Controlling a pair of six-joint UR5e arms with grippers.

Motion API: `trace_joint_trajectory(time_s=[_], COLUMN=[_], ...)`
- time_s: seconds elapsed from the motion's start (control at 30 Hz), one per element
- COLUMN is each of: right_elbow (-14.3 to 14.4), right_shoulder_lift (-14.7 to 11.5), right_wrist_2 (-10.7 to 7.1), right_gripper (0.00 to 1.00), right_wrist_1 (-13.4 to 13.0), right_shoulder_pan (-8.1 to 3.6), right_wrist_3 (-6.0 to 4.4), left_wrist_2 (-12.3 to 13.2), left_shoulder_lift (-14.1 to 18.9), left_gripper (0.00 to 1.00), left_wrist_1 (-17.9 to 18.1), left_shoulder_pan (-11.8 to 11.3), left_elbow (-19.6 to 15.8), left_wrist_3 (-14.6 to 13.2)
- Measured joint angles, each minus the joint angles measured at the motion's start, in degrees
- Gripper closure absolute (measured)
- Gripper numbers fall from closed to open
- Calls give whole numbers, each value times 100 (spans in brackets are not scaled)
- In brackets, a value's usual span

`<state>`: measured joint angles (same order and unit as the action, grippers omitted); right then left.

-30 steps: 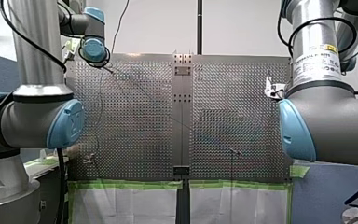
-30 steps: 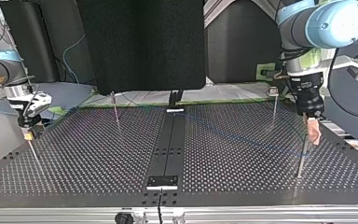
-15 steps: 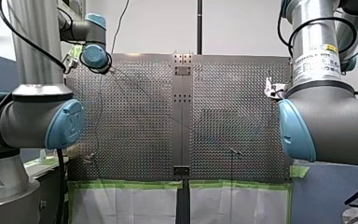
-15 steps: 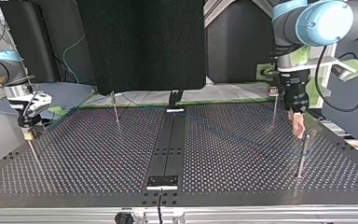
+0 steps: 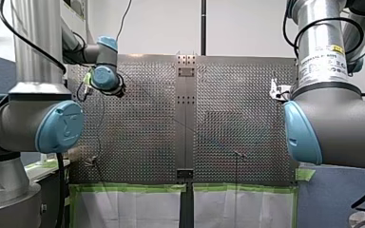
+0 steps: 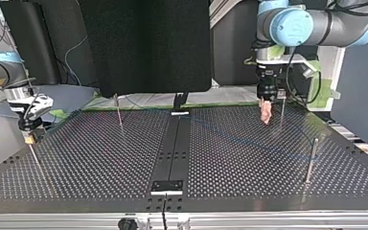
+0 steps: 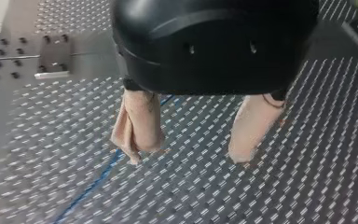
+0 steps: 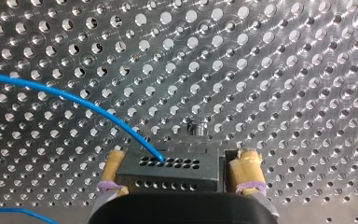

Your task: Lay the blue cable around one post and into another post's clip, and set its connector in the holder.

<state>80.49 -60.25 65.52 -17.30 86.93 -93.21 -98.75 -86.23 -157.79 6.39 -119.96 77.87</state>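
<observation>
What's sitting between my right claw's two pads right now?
The black connector, with the blue cable running into it, fills that gap, as the right wrist view shows.

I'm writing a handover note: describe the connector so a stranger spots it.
At the top view's left, my right claw hangs over the perforated table. Its pads clamp the connector: a black holed block, the one thing the blue cable ends in.

left tool [image 7: 186,157]: fingers spread (beige pads), pointing down | right tool [image 8: 179,173]: fingers clamped
</observation>
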Motion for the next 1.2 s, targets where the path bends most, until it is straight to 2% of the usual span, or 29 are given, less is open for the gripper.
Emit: trace_joint_trajectory(time_s=[0.3,0.63,1.2], right_elbow=[0,0,0], right_shoulder_lift=[0,0,0], right_wrist_2=[0,0,0], right_gripper=[0,0,0], right_wrist_1=[0,-1,0], right_shoulder_pan=[0,0,0], right_wrist_3=[0,0,0], left_wrist_2=[-289,-63,-36], left_shoulder_lift=[-395,-883,-1705], left_gripper=[0,0,0], left_wrist_1=[393,883,1702], left_shoulder_pan=[395,883,1705], left_elbow=[-395,-883,-1706], left_wrist_3=[394,883,1705])
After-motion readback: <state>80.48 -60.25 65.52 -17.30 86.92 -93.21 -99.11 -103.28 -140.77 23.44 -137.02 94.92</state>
